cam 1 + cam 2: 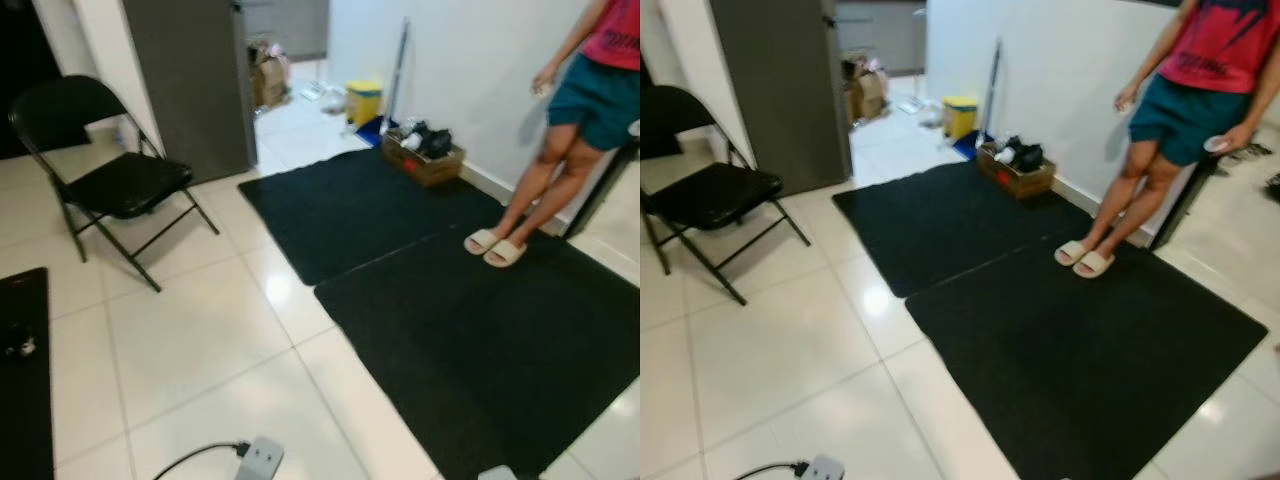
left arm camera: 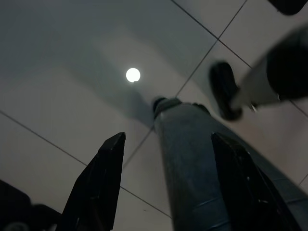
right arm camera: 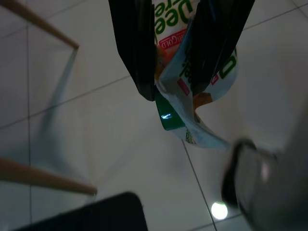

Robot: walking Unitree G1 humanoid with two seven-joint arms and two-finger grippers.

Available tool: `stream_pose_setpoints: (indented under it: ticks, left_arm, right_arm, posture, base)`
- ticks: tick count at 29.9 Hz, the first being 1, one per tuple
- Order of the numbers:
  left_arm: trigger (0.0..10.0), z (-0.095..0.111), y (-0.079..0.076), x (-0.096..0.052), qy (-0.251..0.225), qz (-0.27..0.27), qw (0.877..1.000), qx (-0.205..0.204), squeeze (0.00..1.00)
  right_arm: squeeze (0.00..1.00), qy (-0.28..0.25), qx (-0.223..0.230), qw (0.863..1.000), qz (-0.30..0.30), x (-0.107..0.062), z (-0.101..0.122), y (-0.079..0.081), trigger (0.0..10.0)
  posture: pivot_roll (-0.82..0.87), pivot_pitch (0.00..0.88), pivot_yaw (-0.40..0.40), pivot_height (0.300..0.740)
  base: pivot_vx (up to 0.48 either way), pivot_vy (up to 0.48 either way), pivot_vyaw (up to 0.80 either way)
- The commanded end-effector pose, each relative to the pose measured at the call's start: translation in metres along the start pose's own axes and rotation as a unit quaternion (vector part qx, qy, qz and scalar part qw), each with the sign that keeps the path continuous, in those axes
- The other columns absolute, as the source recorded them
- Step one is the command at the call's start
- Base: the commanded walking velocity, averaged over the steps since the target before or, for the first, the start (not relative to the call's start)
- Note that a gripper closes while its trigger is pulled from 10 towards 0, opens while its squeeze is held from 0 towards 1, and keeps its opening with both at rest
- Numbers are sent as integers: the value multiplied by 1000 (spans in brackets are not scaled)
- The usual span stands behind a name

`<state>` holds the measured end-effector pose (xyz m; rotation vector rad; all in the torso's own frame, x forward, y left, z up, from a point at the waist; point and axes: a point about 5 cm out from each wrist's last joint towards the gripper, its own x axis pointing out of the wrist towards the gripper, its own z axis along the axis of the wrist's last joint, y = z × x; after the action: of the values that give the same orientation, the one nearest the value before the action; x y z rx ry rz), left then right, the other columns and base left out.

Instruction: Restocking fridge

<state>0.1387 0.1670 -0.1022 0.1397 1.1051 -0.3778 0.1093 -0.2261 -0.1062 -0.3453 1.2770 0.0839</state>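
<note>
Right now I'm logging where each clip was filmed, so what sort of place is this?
Most likely a lived-in home, near its kitchen: white tiled floor with black mats, a folding chair, a cardboard box of shoes by the wall, and a person in slippers. The right gripper holds a food packet.

A home, tiled floor, black mats, folding chair, grey fridge, box of shoes
</note>
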Motion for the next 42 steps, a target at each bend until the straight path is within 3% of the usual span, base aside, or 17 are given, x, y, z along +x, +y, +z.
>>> stream_pose_setpoints:
  ticks: [1,12,32,42]
  left_arm:
    - [10000,1,-2,1,1,-4,1000,-1,0]
    - [10000,2,-2,1,-1,-5,1000,-1,0]
    - [10000,3,-3,1,-3,-8,1000,-1,0]
    - [10000,1,-3,1,-1,-8,1000,-1,0]
  right_arm:
    - [0,17,7,1000,-3,-1,-8,-4,10000]
    - [0,15,8,1000,-3,-1,-8,-3,10000]
    - [0,13,10,1000,-6,-1,-6,-4,10000]
    - [0,15,7,1000,-3,-1,-6,-5,10000]
  posture:
    - [11,0,-50,740]
    - [12,0,-50,740]
    - [10,0,-49,740]
    - [11,0,-50,740]
  base:
    - [330,0,-800]
    - [330,0,-694]
    - [333,0,0]
    - [333,0,-707]
